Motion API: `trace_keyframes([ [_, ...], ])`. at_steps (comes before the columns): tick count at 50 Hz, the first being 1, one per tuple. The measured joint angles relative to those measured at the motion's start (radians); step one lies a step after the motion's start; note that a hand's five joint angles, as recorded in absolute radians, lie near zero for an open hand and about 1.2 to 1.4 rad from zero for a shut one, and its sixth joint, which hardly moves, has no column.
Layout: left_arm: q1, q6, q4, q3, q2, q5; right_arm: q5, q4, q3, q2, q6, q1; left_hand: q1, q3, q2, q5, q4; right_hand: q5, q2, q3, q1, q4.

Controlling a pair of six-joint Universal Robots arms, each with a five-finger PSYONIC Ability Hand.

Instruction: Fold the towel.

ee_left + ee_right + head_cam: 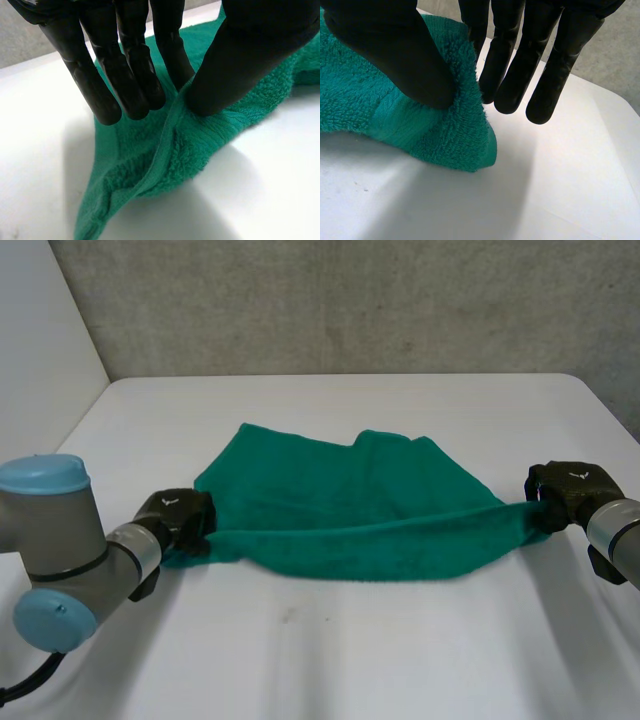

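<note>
Here's the green towel (340, 510), spread across the middle of the white tabletop (350, 670), and both hands are on it. The left hand (178, 515) sits at the towel's near corner on the side of the tabletop's left edge. The right hand (565, 492) has the opposite near corner, close to the tabletop's right edge. Between them the towel's near edge runs as one loose band, sagging in a shallow curve from hand to hand. It looks raised a little off the tabletop, though from the head view that's hard to call.

In the left wrist view, the left hand (240, 60) has its thumb pressed down on the hem, pinching the towel (165, 165) against the nearest finger. The other fingers are straight and held close together.

It's the same story in the right wrist view. The right hand (395, 50) clamps the towel (435, 135) between thumb and finger, the corner bunched and poking out below the thumb, and the remaining fingers hang straight above the bare tabletop.

The towel's far part lies on the tabletop, with a crease near the middle of its far edge.
</note>
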Motion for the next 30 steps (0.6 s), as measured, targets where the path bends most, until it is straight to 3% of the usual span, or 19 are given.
trace_keyframes([
  [7,0.003,0.003,-0.009,-0.022,0.019,-0.001,0.000,0.000,0.001,-0.001,-0.001,0.002,-0.028,-0.050,-0.052,-0.023,-0.040,0.000,0.000,0.000,0.000,0.000],
  [8,0.004,0.003,-0.011,-0.036,0.028,0.001,0.000,0.001,0.001,-0.002,-0.001,0.002,-0.237,-0.248,-0.264,-0.207,-0.251,0.000,0.000,0.000,0.000,0.000],
  [9,0.004,0.004,-0.011,-0.043,0.033,0.002,0.000,0.001,0.001,-0.002,-0.001,0.003,-0.299,-0.309,-0.323,-0.267,-0.313,0.000,0.000,0.000,0.000,0.000],
  [14,0.007,0.004,-0.012,-0.087,0.066,0.004,0.000,0.001,0.003,-0.002,-0.003,0.003,-0.384,-0.433,-0.442,-0.392,-0.440,0.000,0.000,0.000,0.000,0.000],
  [25,0.007,0.003,-0.006,-0.104,0.071,-0.001,0.000,0.000,0.004,-0.002,-0.007,-0.001,-0.388,-0.440,-0.451,-0.404,-0.450,0.000,0.000,0.000,0.000,0.000],
  [30,0.006,0.008,0.007,-0.076,0.033,0.001,0.000,0.000,0.004,-0.003,-0.007,-0.003,-0.256,-0.322,-0.319,-0.284,-0.325,0.000,0.000,0.000,0.000,0.000],
])
